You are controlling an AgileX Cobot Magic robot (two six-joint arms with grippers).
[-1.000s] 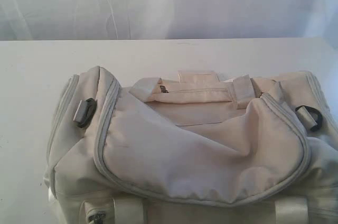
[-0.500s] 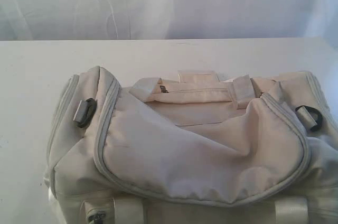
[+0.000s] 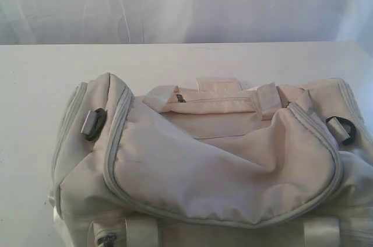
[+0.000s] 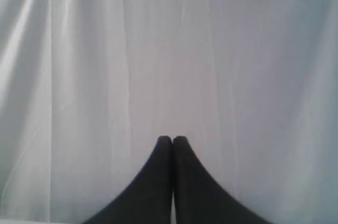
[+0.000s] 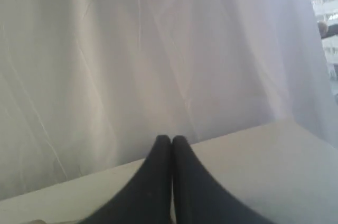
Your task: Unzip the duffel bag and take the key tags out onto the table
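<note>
The cream-beige duffel bag (image 3: 221, 171) with grey piping lies zipped on the white table (image 3: 192, 60), filling the near half of the exterior view. Black strap rings show at its left end (image 3: 95, 123) and right end (image 3: 342, 129). The key tags are hidden from view. Neither arm appears in the exterior view. My left gripper (image 4: 172, 138) is shut on nothing, its black fingers pressed together against a white curtain. My right gripper (image 5: 171, 137) is likewise shut and empty, pointing over the table's far edge (image 5: 274, 155) toward the curtain.
A white curtain (image 3: 186, 2) hangs behind the table's far edge. Bare tabletop lies beyond the bag and to its left (image 3: 29, 101). A webbing handle (image 3: 218, 84) rests on the bag's far side.
</note>
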